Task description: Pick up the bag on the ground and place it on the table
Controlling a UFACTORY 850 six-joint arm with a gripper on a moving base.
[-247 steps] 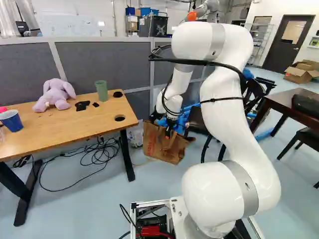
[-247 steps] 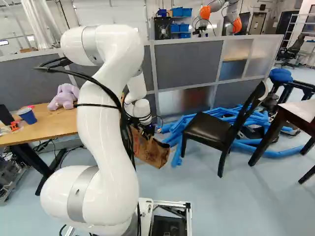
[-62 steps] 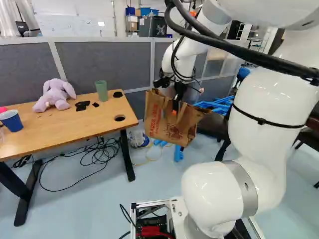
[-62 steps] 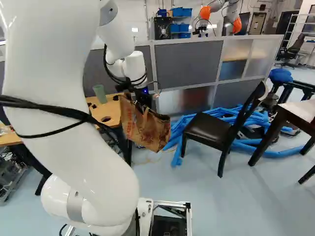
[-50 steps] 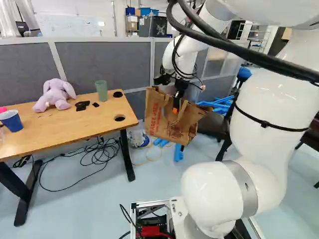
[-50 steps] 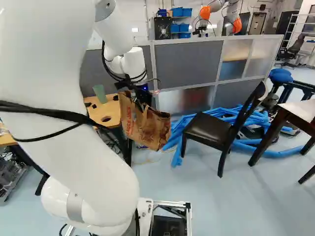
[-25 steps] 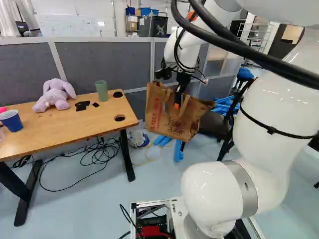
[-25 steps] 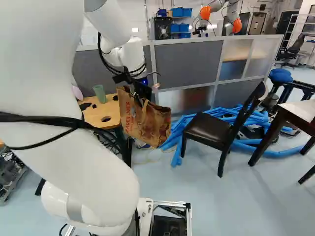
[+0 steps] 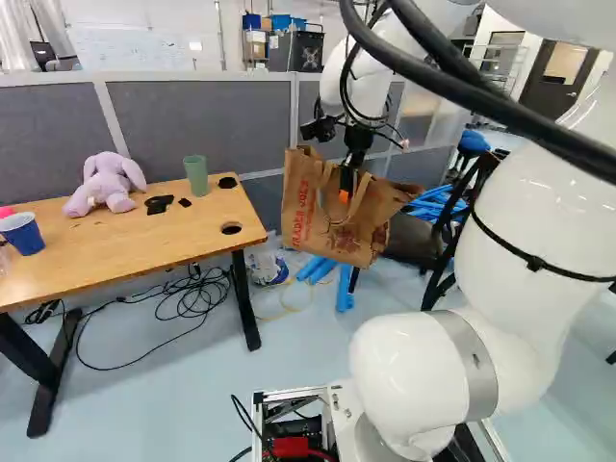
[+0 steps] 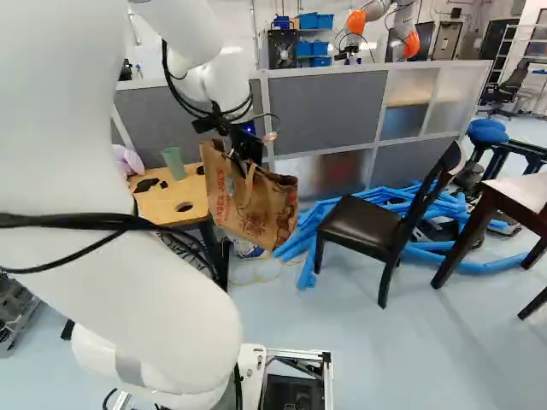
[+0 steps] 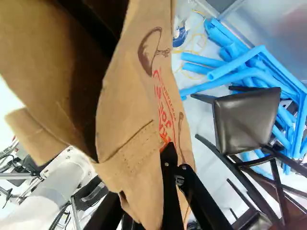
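Observation:
In the left base view my gripper (image 9: 345, 194) reaches down at the open top of the brown paper bag (image 9: 323, 226), which hangs in the air just right of the wooden table (image 9: 135, 236). The same bag (image 10: 248, 205) shows right of my forearm in the right base view. Seen from the wrist, the gripper (image 11: 167, 147) is shut on the bag's upper part, one black finger lying over the paper and the other hidden behind it. The bag is open and slightly tilted.
On the table are a purple plush rabbit (image 9: 108, 183), a green cup (image 9: 195, 175), a blue cup (image 9: 21, 234) and small black pieces. A grey partition (image 9: 202, 120) stands behind. Blue tubes (image 10: 342, 205) and a black chair (image 10: 363, 226) are right of the bag. Another robot (image 10: 357, 21) stands beyond.
Since the earliest frames, my arm has lifted the bag off the floor. Over the last second the bag has risen slightly with the gripper while the upper arm swung. The base has stayed put.

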